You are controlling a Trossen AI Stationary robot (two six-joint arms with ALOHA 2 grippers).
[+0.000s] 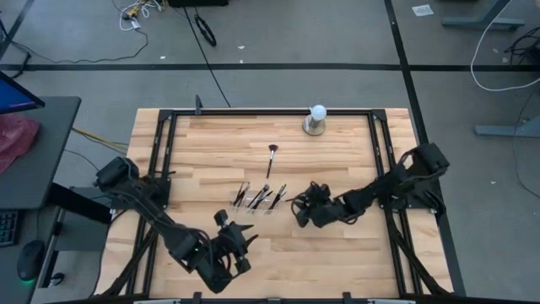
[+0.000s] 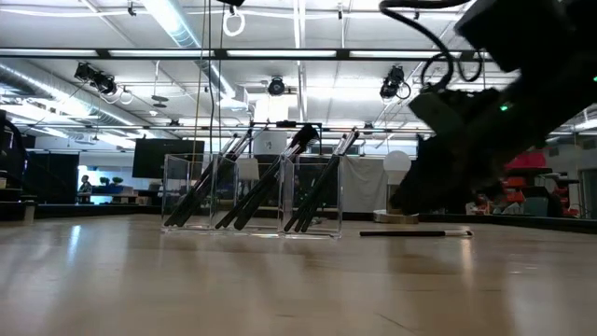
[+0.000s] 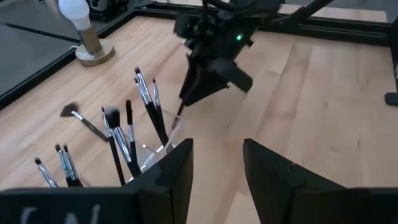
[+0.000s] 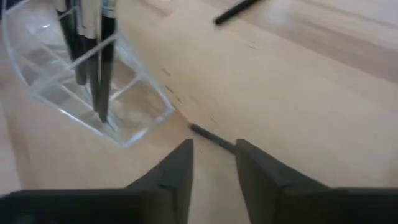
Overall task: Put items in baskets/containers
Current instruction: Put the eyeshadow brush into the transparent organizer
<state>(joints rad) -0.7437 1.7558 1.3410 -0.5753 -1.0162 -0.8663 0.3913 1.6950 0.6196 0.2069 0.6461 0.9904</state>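
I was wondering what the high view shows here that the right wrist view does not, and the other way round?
Only the high view shows both arms, with the left gripper near the front edge of the table, the white ball on its base, and the fan brush lying alone. Only the right wrist view clearly shows a thin brush on the wood just ahead of the right gripper, whose fingers are apart. Both show the clear tray holding upright brushes.

Brushes [image 2: 252, 191] lean in clear compartmented holder [image 2: 250, 194].
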